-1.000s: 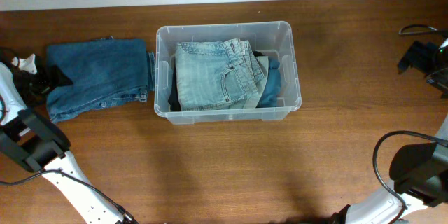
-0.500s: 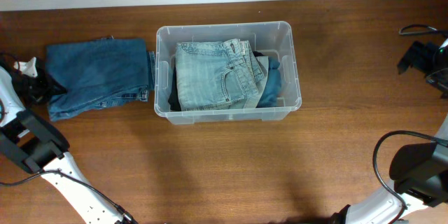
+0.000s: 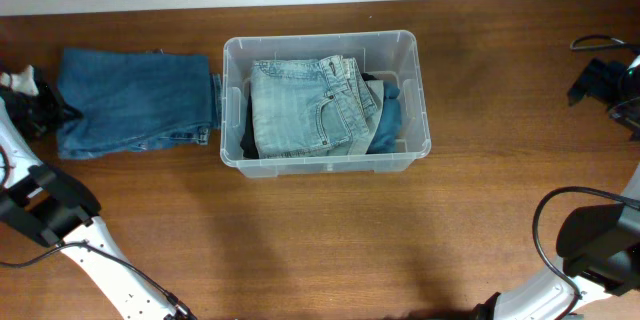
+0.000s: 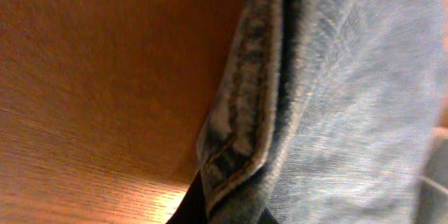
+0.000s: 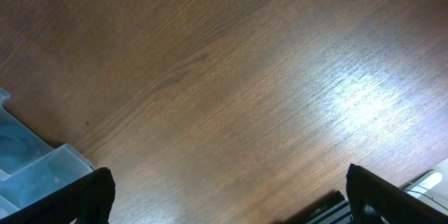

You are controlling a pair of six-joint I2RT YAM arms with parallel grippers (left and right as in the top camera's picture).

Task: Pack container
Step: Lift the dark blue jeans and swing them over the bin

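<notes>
**Pinching denim beside the bin**

My left gripper (image 3: 52, 116) sits at the far left of the table (image 3: 320, 245), with its jaws closed on the hem of the folded blue jeans (image 3: 135, 100). In its wrist view the stitched edge (image 4: 234, 161) runs down near the middle to the dark fingertips at the bottom. Those jeans are being lifted off the wood at the left, their right end just beside the container (image 3: 325, 166), which is the clear bin standing mid-table towards the back. Inside it is a folded pair of pale jeans (image 3: 305, 105) on top of a darker blue garment (image 3: 388, 120) (only its edge shows). My right gripper (image 3: 598, 82) is well apart at the right edge, with its jaws spread wide and nothing between them – just bare wood below, and a corner of the bin at the lower left of its wrist view.
</notes>
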